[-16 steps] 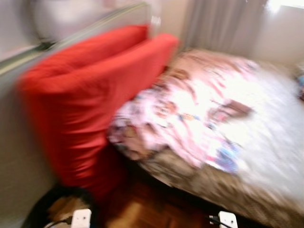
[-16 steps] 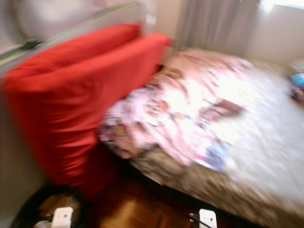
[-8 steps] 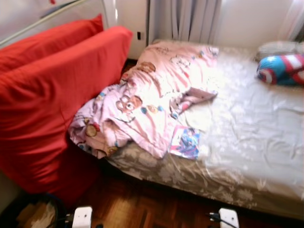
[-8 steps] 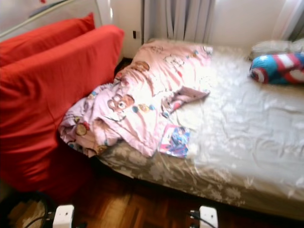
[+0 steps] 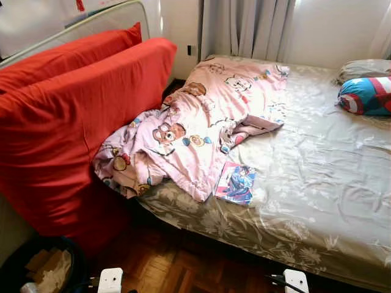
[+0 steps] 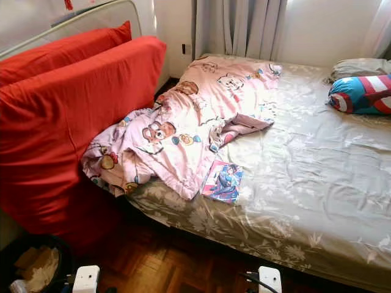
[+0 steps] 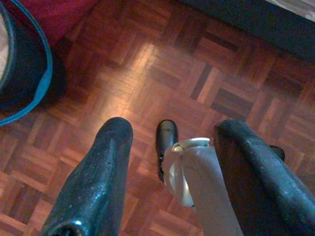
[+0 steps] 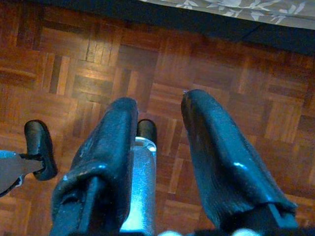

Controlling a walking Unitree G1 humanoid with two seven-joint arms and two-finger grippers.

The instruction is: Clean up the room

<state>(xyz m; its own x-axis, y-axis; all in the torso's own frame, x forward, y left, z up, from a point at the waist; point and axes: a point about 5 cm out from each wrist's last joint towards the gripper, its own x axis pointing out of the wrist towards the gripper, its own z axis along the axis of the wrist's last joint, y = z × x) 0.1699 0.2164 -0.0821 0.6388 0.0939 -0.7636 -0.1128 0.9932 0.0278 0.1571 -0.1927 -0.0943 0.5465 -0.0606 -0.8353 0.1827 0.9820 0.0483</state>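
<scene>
A crumpled pink cartoon-print blanket [image 5: 201,128] lies across the left part of the bed [image 5: 330,183] and hangs off its near corner. A small colourful book [image 5: 235,183] rests on the sheet by the blanket's edge. A blue, red and white shield-print pillow [image 5: 366,94] sits at the far right, with a grey pillow [image 5: 363,68] behind it. Both arms hang low over the parquet floor [image 7: 197,73]. My left gripper [image 7: 173,130] is open and holds nothing. My right gripper [image 8: 160,105] is also open, with nothing between its fingers.
Two big red cushions [image 5: 73,116] lean against the wall at the left, touching the bed's corner. A dark bin [image 5: 36,271] with paper scraps stands on the floor below them. Grey curtains [image 5: 244,27] hang behind the bed.
The whole picture has shifted and sharpened from a blur, so the camera has moved and settled. Blanket, book and pillows lie as before.
</scene>
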